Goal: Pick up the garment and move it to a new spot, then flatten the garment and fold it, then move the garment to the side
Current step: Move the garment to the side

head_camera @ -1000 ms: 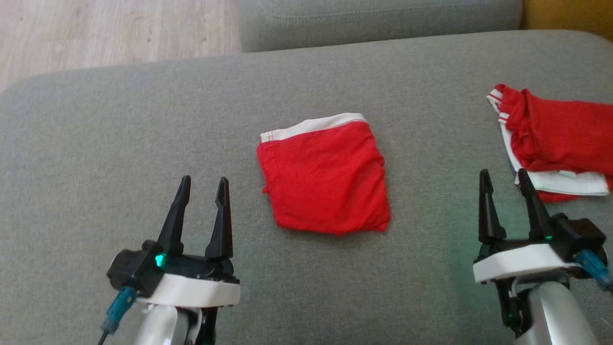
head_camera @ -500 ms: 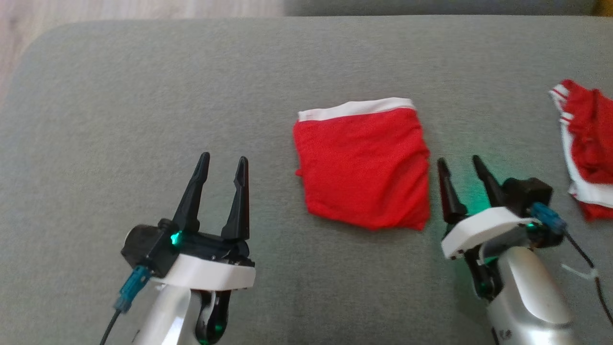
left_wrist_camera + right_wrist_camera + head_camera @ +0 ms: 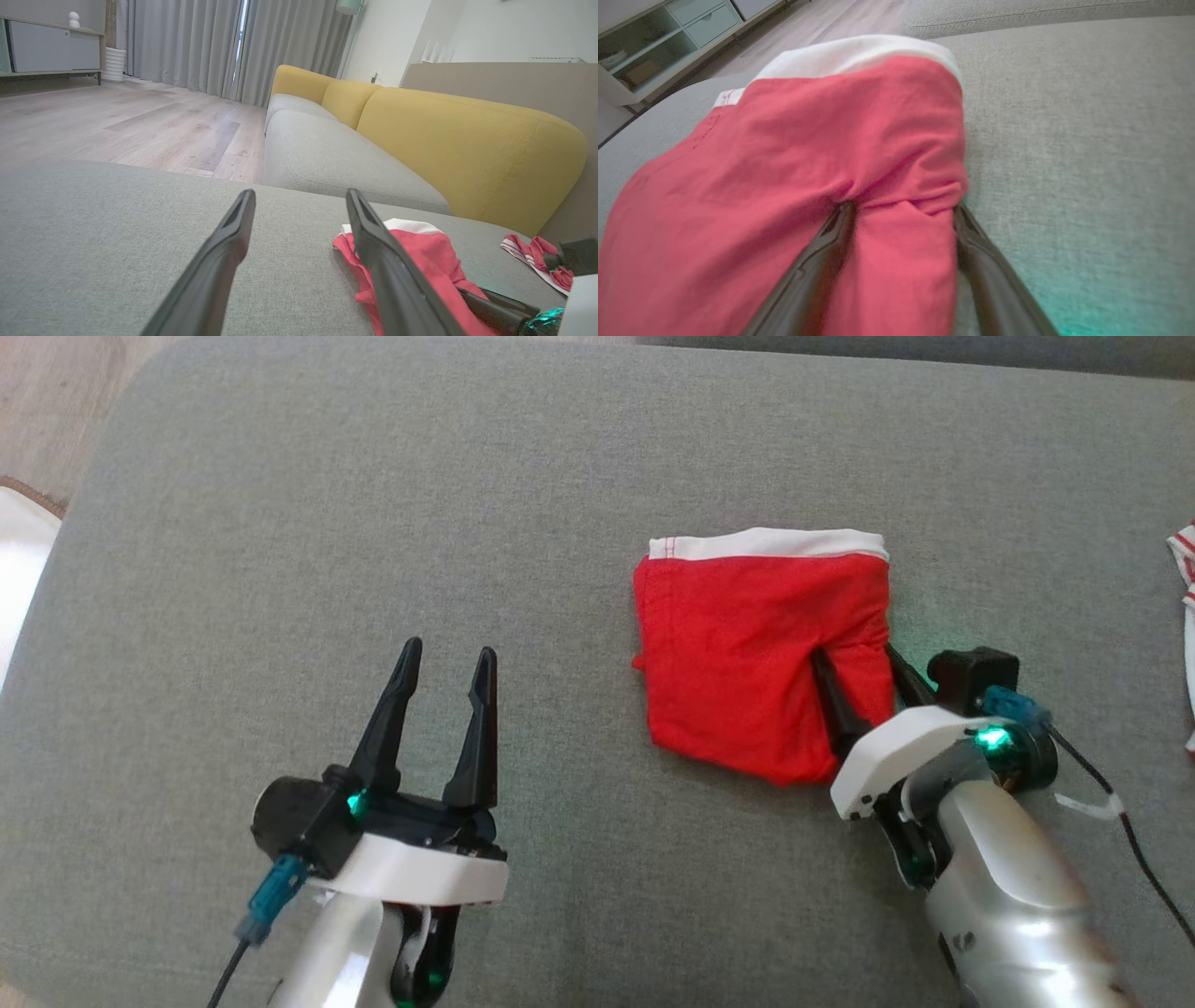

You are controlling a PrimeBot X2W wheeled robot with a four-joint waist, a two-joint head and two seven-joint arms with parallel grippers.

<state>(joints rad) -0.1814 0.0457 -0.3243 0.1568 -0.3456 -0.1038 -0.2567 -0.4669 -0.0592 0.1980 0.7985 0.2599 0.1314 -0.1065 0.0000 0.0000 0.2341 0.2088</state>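
Your folded red garment is lying flat on the grey cushion, a little right of the middle in the head view, with its white waistband running along the far edge. You are holding your right claw low at the garment's near right corner. Its fingers are standing spread, not pressing together, and a strip of the red cloth is lying between them. In the right wrist view the cloth is puckering just ahead of that claw, one finger is sitting against the red fabric, and the other is running along the garment's outer edge beside bare cushion.

Your left claw is hovering over bare cushion, well apart from the garment. Its fingers are also standing spread, and it is holding nothing. A second red-and-white garment is lying crumpled at the cushion's far right. In the left wrist view a yellow backrest is rising behind the seat.
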